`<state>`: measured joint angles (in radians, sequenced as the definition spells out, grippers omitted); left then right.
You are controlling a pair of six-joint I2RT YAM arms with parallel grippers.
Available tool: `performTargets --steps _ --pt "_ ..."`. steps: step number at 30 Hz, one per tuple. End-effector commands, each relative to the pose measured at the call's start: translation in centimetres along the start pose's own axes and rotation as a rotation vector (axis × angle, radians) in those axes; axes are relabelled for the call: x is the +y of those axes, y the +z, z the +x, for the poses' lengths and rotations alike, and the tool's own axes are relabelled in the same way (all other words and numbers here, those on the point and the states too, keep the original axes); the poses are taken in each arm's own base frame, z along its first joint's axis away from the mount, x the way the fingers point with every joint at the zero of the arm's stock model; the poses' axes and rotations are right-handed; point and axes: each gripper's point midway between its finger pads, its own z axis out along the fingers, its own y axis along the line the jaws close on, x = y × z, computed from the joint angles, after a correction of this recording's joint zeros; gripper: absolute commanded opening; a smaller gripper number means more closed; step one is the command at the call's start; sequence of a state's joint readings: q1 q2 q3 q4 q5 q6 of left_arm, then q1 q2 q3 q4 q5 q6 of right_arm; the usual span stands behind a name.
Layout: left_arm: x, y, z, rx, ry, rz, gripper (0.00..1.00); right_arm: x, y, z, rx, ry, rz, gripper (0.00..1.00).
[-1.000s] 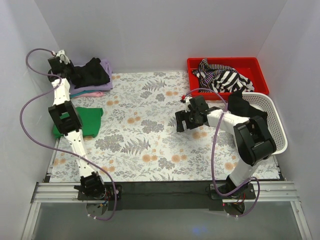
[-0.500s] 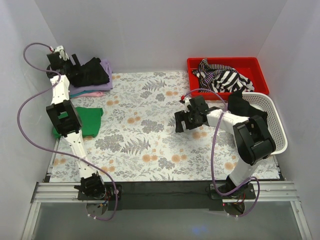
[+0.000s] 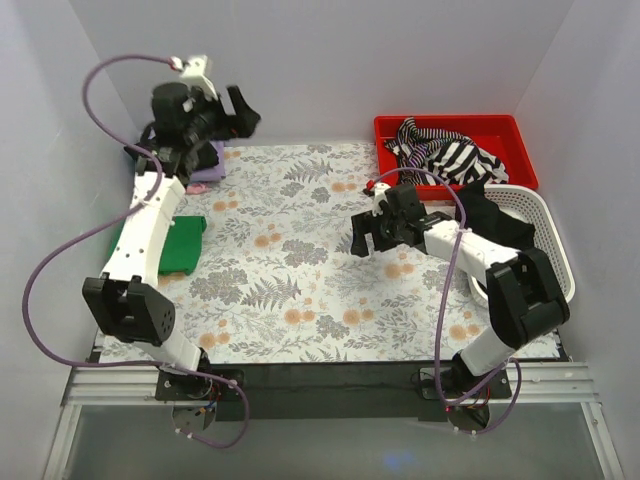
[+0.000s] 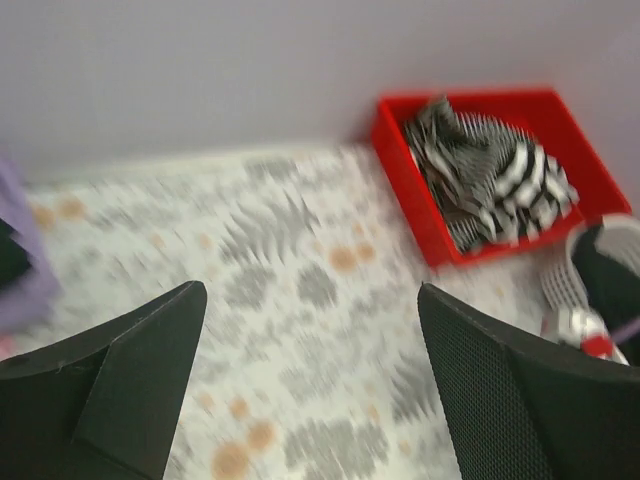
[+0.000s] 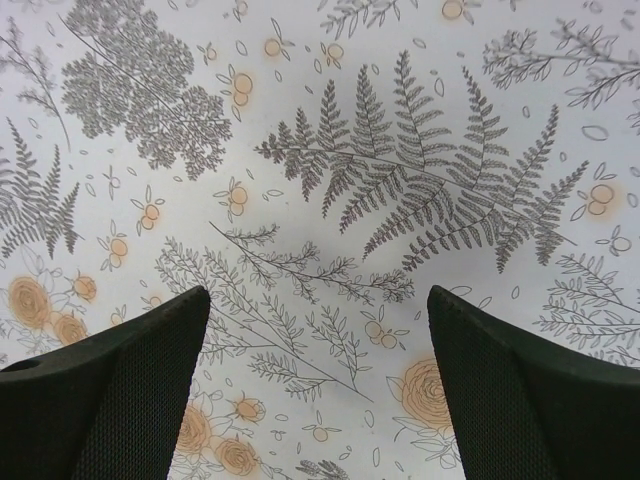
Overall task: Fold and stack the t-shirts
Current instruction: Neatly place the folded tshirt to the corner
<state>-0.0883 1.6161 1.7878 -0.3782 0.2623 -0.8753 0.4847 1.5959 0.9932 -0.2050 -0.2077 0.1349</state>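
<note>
A stack of folded t-shirts sits at the back left. Its lavender shirt and a pink edge show, while my left arm hides most of the black one on top. A folded green t-shirt lies in front of the stack. My left gripper is raised above the stack, facing right, open and empty; in its blurred wrist view, the left gripper frames the mat. My right gripper hovers open over the middle of the floral mat. Only mat shows between the right gripper fingers.
A red bin at the back right holds a striped black-and-white cloth. A white basket beside it holds a dark garment. Both also show in the left wrist view: red bin, basket. White walls enclose the table.
My left gripper opened, let go of the black t-shirt on the stack, then rose and swung to the right. The right arm shifted only slightly.
</note>
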Motion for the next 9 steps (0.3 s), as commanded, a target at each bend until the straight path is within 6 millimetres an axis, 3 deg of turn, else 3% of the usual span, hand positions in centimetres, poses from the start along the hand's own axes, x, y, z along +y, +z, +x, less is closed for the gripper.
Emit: performTargets --steps 1,2,3,4,5,8,9 --pt "-2.7 0.3 11.6 0.278 -0.123 0.069 0.86 0.7 -2.0 -2.4 -0.102 -0.026 -0.003 0.94" --pt "-3.4 -0.2 14.8 0.343 -0.138 0.092 0.86 0.8 -2.3 -2.5 -0.11 -0.027 0.0 0.94" --pt "-5.7 -0.8 15.7 0.357 -0.137 0.154 0.86 0.8 -3.0 -2.8 -0.129 -0.03 0.009 0.94" --pt "-6.5 -0.9 16.1 0.346 -0.121 0.169 0.86 0.4 -3.2 -2.5 -0.132 -0.025 0.035 0.94" --pt "-6.4 -1.1 18.1 0.373 -0.128 0.15 0.87 0.2 -3.5 -2.3 -0.137 -0.023 0.047 0.94" --pt "-9.9 -1.7 18.7 0.351 -0.113 0.225 0.87 -0.2 -4.5 -2.3 -0.162 -0.018 0.081 0.95" --pt "-11.0 -2.0 20.1 0.37 -0.11 0.23 0.87 -0.1 -5.0 -2.4 -0.18 -0.016 0.086 0.95"
